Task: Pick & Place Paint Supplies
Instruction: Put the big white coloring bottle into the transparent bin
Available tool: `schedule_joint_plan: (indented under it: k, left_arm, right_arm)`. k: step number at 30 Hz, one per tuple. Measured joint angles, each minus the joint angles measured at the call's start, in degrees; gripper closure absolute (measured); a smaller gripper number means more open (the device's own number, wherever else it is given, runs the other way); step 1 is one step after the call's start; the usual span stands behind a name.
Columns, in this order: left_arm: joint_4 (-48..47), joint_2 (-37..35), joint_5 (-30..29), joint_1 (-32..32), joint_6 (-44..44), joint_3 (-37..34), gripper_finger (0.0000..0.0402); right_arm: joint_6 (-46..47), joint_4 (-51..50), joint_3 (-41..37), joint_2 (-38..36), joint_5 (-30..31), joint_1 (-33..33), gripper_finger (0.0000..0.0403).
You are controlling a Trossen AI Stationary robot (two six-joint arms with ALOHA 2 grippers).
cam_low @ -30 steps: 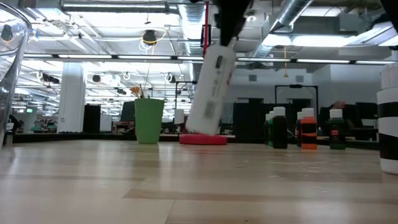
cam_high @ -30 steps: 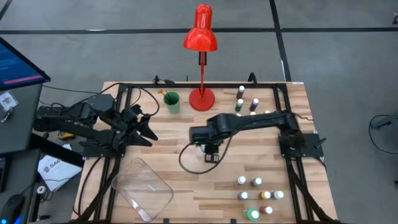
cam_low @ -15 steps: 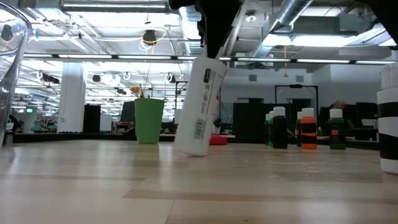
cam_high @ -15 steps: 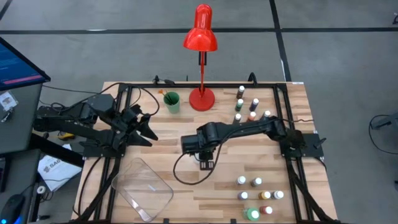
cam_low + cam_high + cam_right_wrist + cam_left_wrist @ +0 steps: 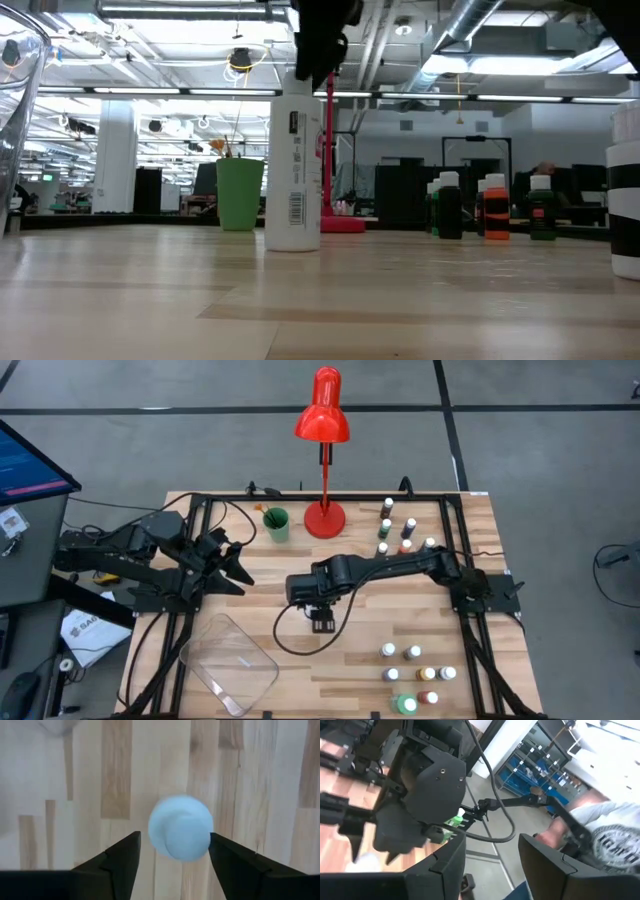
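The pale plank wooden table carries everything. Across its middle reaches the right arm, its right gripper pointing straight down at the table's centre. Below it, in the low view, a tall white plastic bottle with a barcode label stands upright on the wood. In the right wrist view its round pale cap sits between the two dark fingers, which stand spread to either side with a gap showing, so the jaws look parted and clear of the bottle.

The left arm waits at 9 o'clock on the table edge, its left gripper pointing towards the centre; its jaws are apart in the left wrist view, with nothing between them.

At 7 o'clock lies the clear plastic tray, well apart from the white bottle. At 12 o'clock stands the red desk lamp, its round base on the table. Just to its 9 o'clock side is the green cup with thin sticks in it.

At 1 o'clock a cluster of small white-capped paint bottles stands beside the right arm. At 5 o'clock a second group of small bottles stands in rows, with a larger green bottle at the near edge. In the low view a few dark, orange and green bottles line up behind and to the side of the white bottle; nothing stands between it and the tray.
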Motion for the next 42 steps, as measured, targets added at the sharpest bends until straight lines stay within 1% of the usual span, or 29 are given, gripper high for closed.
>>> schedule_joint_plan:
  k: [4, 5, 7, 13, 17, 19, 21, 27, 31, 42]
  left_arm:
    - [-0.01, 1.25, -0.50, 0.00, 4.85, 0.02, 0.0226]
    - [0.06, 1.81, -1.13, 0.00, 6.10, 0.02, 0.0226]
    - [0.14, 3.43, -2.26, 0.00, 8.20, 0.04, 0.0226]
    - [0.35, 11.04, -5.96, 0.00, 16.11, 0.07, 0.0226]
    - [2.07, 17.07, -6.81, 0.00, 24.11, 0.07, 0.0223]
    - [4.63, 20.52, -6.73, 0.00, 26.50, 0.10, 0.0212]
    - [4.58, 23.44, -7.01, 0.00, 27.55, 0.02, 0.0196]
    - [9.73, 31.28, -7.05, -0.04, 29.24, 0.00, 0.0134]
    - [12.98, 35.06, -7.18, -0.20, 31.51, 0.10, 0.0112]
    - [14.24, 43.14, -7.96, -0.20, 33.06, 0.01, 0.0112]
  right_arm:
    - [-0.39, -3.21, 5.16, -0.29, -0.14, -0.02, 0.0183]
    - [-0.25, -3.51, 4.97, -1.10, -0.27, -0.02, 0.0185]
    - [0.52, -4.75, 3.65, -3.80, -1.13, -0.02, 0.0188]
    - [5.11, -5.78, 3.94, -12.68, -1.16, 0.20, 0.0193]
    - [9.26, -7.65, 3.85, -18.25, -0.66, 1.37, 0.0196]
    - [10.89, -8.19, 3.84, -21.24, 0.15, 2.62, 0.0197]
    - [12.52, -8.36, 3.88, -23.95, 1.98, 4.09, 0.0199]
    - [17.93, -9.27, 3.82, -29.03, 9.92, 8.84, 0.0207]
    - [19.62, -9.94, 3.88, -30.23, 14.43, 11.24, 0.0213]
    - [21.17, -11.40, 3.78, -29.56, 15.04, 12.87, 0.0226]
